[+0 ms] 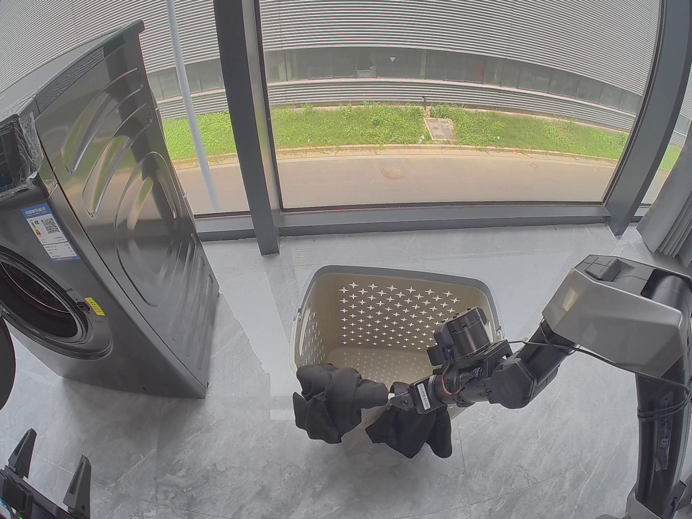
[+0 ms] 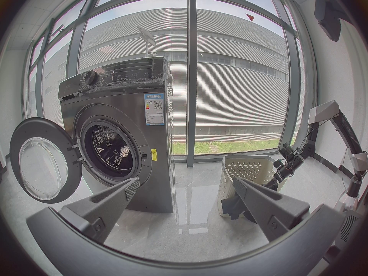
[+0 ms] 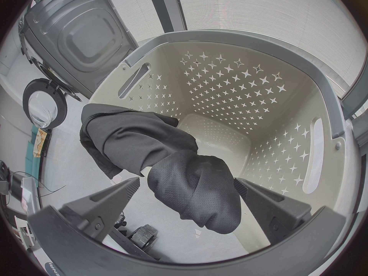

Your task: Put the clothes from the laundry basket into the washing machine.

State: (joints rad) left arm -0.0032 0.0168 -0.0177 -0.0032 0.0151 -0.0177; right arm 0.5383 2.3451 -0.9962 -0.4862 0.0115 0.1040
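Black mesh-knit garment (image 1: pixel 333 398) hangs over the near rim of the cream star-perforated plastic laundry basket (image 1: pixel 396 274). The right gripper (image 3: pixel 186 181) straddles it, jaws apart, seemingly not yet pinching. It should close deep on the bunched fold, then lift clear before swinging toward the grey front-loading washing machine (image 1: pixel 108 239).

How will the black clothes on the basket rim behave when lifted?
Likely floppy: the black clothes drape over the edge of the basket and hang limp. Probably light, as the fabric looks thin and mesh-like. The rest may trail and snag, since the open right gripper spans only one bunch.
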